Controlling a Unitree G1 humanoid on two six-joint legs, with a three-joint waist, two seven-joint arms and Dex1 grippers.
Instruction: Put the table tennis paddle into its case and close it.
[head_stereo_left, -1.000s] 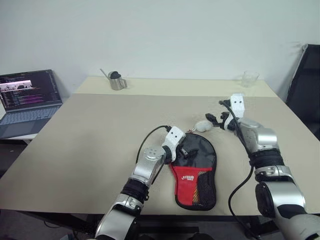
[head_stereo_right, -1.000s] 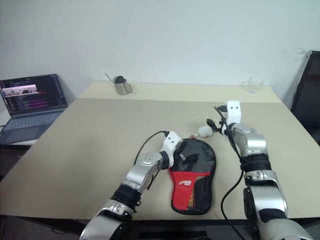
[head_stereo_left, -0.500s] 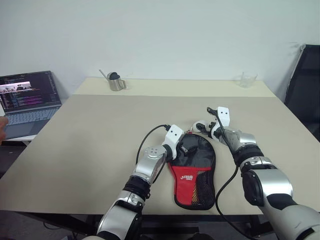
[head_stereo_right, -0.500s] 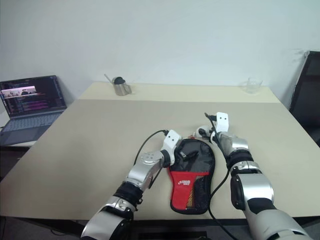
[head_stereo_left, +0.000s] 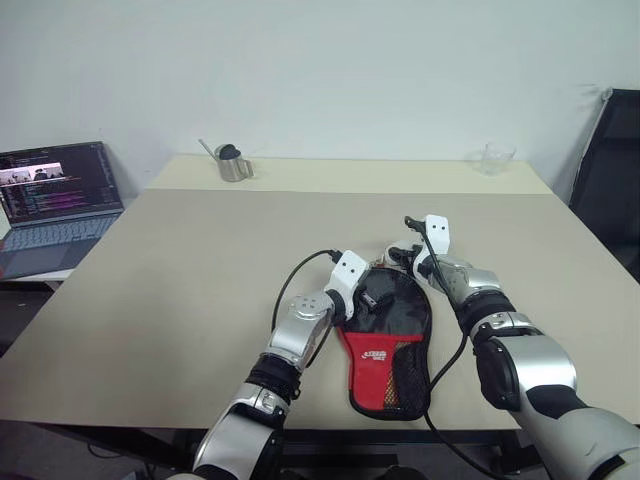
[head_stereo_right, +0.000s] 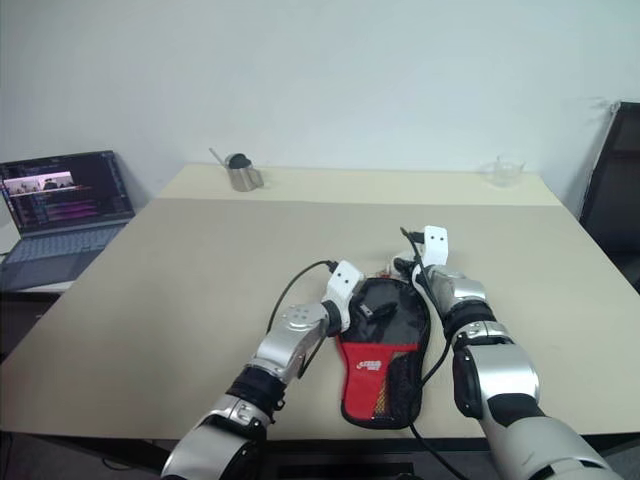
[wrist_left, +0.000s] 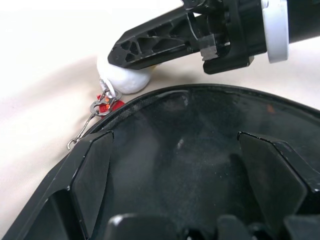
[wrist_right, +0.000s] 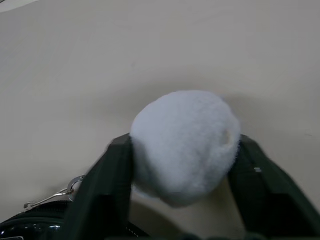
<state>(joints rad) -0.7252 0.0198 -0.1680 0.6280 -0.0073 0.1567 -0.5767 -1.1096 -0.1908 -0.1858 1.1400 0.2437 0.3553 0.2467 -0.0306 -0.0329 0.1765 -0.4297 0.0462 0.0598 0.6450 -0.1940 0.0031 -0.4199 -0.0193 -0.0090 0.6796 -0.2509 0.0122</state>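
Note:
The case (head_stereo_left: 398, 330) lies flat on the table, black at the far end, with its red printed panel (head_stereo_right: 375, 362) toward me. My left gripper (head_stereo_left: 368, 298) is open, and its fingers (wrist_left: 92, 175) rest spread on the case's black fabric. A white fluffy ball (wrist_right: 182, 142) hangs by a metal clip (wrist_left: 102, 106) at the case's far rim. My right gripper (head_stereo_right: 405, 266) is closing on this ball, one finger at each side. The table tennis paddle is hidden from me.
An open laptop (head_stereo_left: 55, 195) sits at the far left beside the table (head_stereo_left: 180, 280). A metal cup (head_stereo_left: 235, 165) stands at the back left, a clear glass (head_stereo_left: 497, 158) at the back right. A black chair (head_stereo_left: 612, 170) stands past the right edge.
My right gripper has come left and down from beside the white ball to its two sides and is closing on it. The left gripper has stayed on the case.

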